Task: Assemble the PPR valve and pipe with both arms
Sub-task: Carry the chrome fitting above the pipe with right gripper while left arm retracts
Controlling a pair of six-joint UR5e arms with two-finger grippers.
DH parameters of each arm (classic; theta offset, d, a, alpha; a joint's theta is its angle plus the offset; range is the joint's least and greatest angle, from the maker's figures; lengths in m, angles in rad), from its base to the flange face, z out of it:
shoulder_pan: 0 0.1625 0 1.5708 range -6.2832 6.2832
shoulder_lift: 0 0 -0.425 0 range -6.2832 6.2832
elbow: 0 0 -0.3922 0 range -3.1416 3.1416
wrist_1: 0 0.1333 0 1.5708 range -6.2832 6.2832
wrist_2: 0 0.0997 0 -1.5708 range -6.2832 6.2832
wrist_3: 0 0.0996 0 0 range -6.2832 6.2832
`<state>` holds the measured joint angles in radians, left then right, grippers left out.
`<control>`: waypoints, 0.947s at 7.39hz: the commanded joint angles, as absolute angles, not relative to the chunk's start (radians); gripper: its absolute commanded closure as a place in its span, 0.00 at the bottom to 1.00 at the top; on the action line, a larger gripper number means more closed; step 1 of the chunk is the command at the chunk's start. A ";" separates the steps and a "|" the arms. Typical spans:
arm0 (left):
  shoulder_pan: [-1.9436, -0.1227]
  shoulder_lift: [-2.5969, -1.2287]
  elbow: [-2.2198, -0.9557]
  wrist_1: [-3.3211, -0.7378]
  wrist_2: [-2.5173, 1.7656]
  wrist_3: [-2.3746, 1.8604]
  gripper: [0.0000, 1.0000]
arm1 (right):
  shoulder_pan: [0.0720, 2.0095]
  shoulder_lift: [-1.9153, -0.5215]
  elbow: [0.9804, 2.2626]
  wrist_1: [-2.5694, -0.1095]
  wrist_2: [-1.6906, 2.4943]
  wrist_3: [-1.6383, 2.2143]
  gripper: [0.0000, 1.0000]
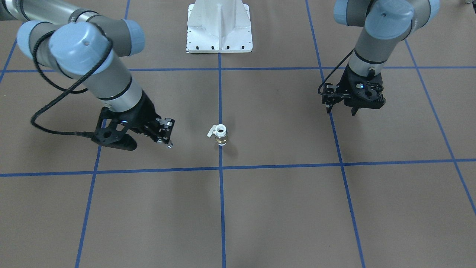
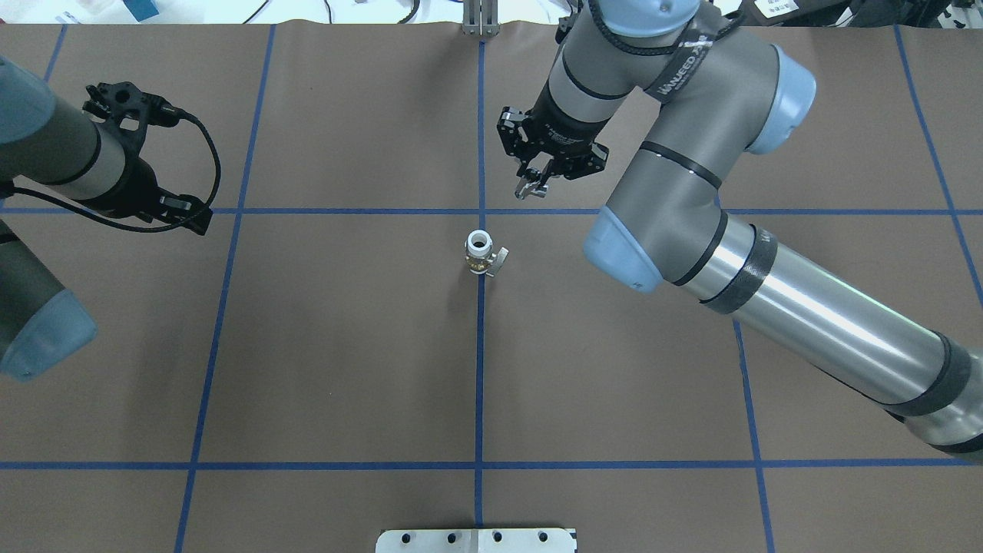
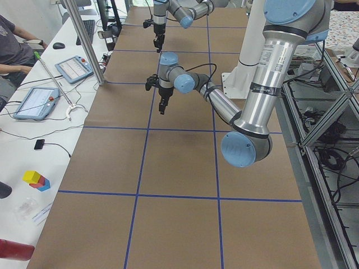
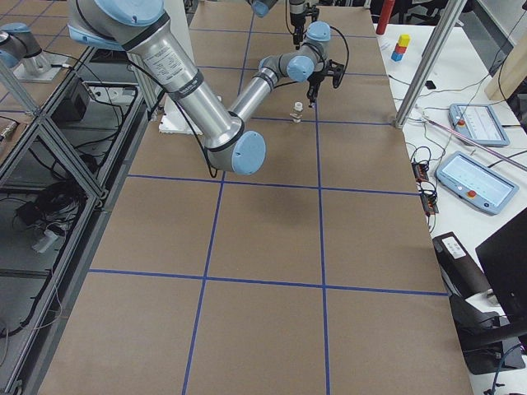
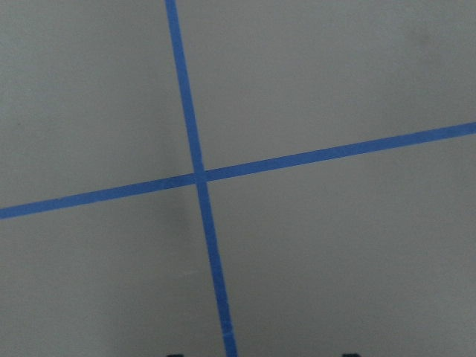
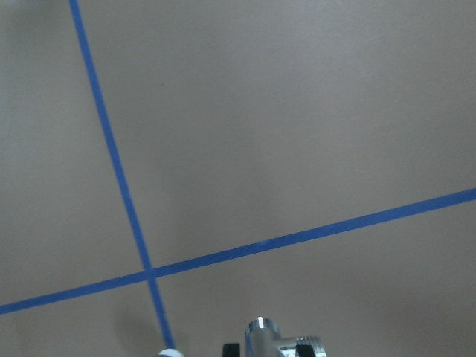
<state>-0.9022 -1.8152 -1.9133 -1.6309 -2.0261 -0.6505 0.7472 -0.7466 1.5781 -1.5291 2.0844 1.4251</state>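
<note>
The PPR valve (image 1: 221, 136) stands upright on the brown table near the centre line, white round end up and its silver lever to one side; it also shows in the overhead view (image 2: 480, 253). My right gripper (image 1: 168, 143) hovers a short way beside it, shut on the pipe (image 2: 530, 188), a small shiny silver fitting. That pipe (image 6: 275, 342) shows at the bottom edge of the right wrist view. Far off on the other side, my left gripper (image 1: 341, 110) hangs open above a blue line crossing with nothing between its fingers. The left wrist view holds only table and tape.
The white bolted pedestal base (image 1: 219, 37) stands at the robot's edge of the table. Blue tape lines (image 2: 480, 384) divide the brown surface into squares. A side bench with tablets (image 3: 33, 101) and a seated person (image 3: 11, 45) runs along the far edge.
</note>
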 commanded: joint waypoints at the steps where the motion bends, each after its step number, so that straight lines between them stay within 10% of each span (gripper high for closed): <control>1: -1.013 -1.783 -1.870 -1.674 -2.129 -0.498 0.23 | 0.695 -0.649 1.479 -1.531 2.045 1.451 1.00; 7: -1.072 -1.789 -1.829 -1.674 -2.186 -0.431 0.15 | 0.655 -0.652 1.497 -1.615 2.013 1.450 1.00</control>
<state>-1.0721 -1.7851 -1.8290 -1.6736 -2.1849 -0.4270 0.6634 -0.6556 1.4984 -1.6126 2.0155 1.4484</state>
